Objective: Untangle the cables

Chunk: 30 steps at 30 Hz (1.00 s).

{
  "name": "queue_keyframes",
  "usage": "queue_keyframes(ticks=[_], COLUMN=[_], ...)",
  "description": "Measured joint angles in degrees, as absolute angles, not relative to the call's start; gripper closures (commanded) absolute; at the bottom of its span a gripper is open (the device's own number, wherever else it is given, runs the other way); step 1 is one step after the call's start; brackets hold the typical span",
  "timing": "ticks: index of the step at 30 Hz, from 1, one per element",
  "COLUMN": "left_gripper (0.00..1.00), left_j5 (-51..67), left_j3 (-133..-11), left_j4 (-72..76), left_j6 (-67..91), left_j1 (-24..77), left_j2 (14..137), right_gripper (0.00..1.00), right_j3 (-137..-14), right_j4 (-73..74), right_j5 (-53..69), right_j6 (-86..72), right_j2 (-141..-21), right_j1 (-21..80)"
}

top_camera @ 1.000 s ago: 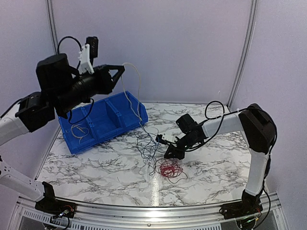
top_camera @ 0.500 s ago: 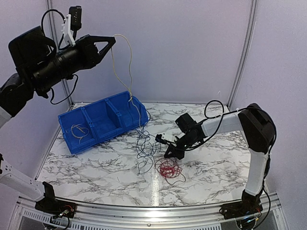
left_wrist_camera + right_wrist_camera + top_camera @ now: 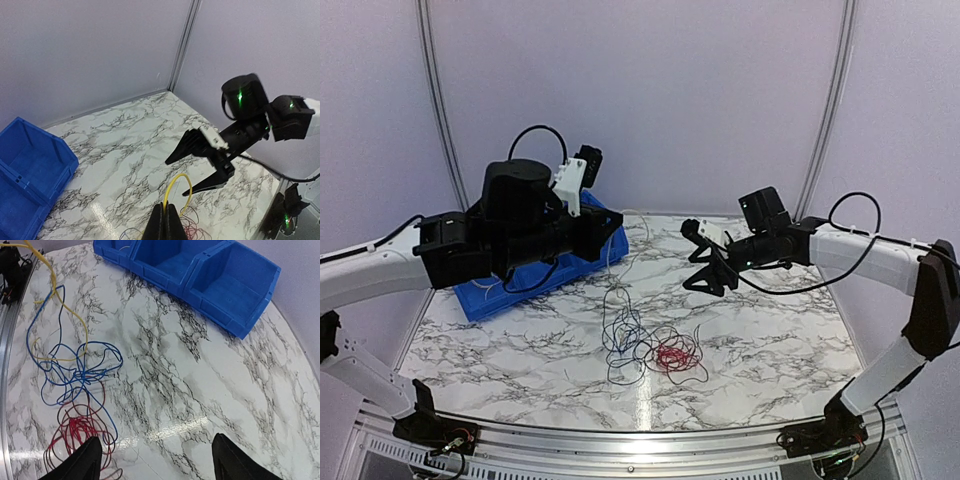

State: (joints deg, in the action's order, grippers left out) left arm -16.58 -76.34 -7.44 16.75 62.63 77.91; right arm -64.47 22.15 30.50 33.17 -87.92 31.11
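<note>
The cables (image 3: 642,345) lie tangled mid-table: a red coil (image 3: 672,356), blue loops (image 3: 620,335) and dark strands. A thin yellow cable (image 3: 176,187) rises from the heap into my left gripper (image 3: 166,212), which is shut on it and held well above the blue bin, seen from above as the left gripper (image 3: 618,224). My right gripper (image 3: 693,257) hangs open above the table, right of the heap, with nothing between its fingers. In the right wrist view the right gripper (image 3: 156,450) looks down on the blue loops (image 3: 75,371), the red coil (image 3: 74,434) and the yellow cable (image 3: 61,301).
A blue divided bin (image 3: 478,296) stands at the back left, half hidden under my left arm; in the right wrist view the blue bin (image 3: 200,271) is at the top. Bare marble table (image 3: 790,330) stretches right of the heap. Grey walls close in the back.
My left arm has dropped from high up to well above the bin, slackening the yellow cable. My right gripper has let go of the tangle, opened, and risen to the right.
</note>
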Motion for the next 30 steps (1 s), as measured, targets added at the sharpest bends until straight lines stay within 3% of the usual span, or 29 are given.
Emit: queue_keyframes(ticks=[8,17,24,30], left_gripper=[1.00,1.00,1.00,1.00], left_j5=[-20.9,-24.3,-24.0,-23.8], left_j3=[-71.4,-69.9,-70.0,-70.4], left_j4=[0.6,7.9,8.8,9.2], left_j6=[18.1,20.6,22.7,23.9], left_j1=[62.6,62.6,62.6,62.6], left_j2=[80.3,81.6,82.9,83.0], right_gripper=[0.10,0.08,0.10,0.20], right_j3=[-60.6,-59.4,-59.4,-59.5], right_j4=[19.1,16.0,12.6,11.7], right_j5=[43.2,42.1,37.4,36.3], right_j6=[28.2,24.5,22.9,22.7], right_j2=[-85.2,-88.8,-89.4,-91.2], right_j1=[29.3,35.3,37.0,40.0])
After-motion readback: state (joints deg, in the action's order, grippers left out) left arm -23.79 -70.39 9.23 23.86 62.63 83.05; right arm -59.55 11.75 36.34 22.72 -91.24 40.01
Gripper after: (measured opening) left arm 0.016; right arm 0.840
